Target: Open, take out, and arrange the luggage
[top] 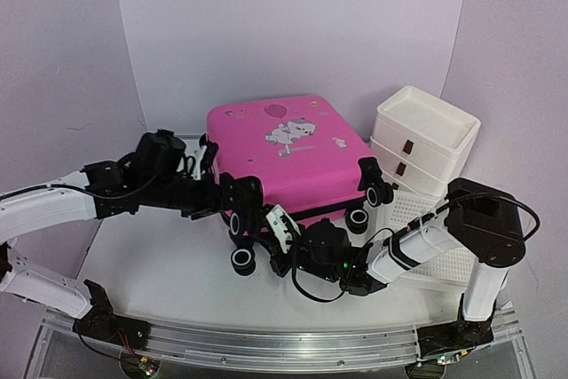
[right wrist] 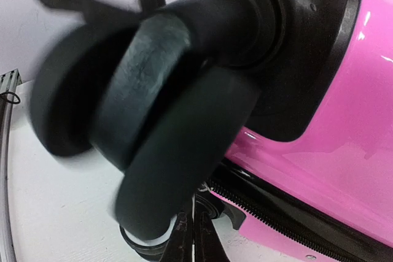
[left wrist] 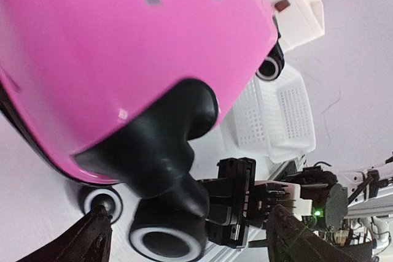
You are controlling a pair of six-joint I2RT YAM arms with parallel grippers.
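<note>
At the middle of the table (top: 151, 264) lies the luggage (top: 284, 153), flat on its side with the printed shell up and its wheels at the near edge. The lid is shut and the zip band (right wrist: 288, 225) looks closed along the stretch that shows. To its right stand the drawers (top: 424, 135), with the basket (top: 435, 250) below them on the near side.

Both arms meet at the near left corner. The left gripper (top: 238, 200) comes in from the left. In its wrist view its fingers (left wrist: 92, 240) stand wide apart, with nothing held. A corner wheel (left wrist: 166, 237) sits in the gap ahead of them, and I cannot tell whether they touch it.

The right gripper (top: 277, 230) reaches in from the right, low under the near edge. Its wrist view is filled by a blurred wheel (right wrist: 153, 121). Only dark tips show at the bottom of that view, and its jaws are shut, but I cannot tell whether they grip anything thin.

This looks like the opening step, barely begun, since nothing has been unzipped or taken out. The next move calls for finding the zip pull, which I cannot make out, and pinching it with one gripper. The other would have to steady the shell, since the wheeled case may roll or slide when the zip is dragged round the corner.
</note>
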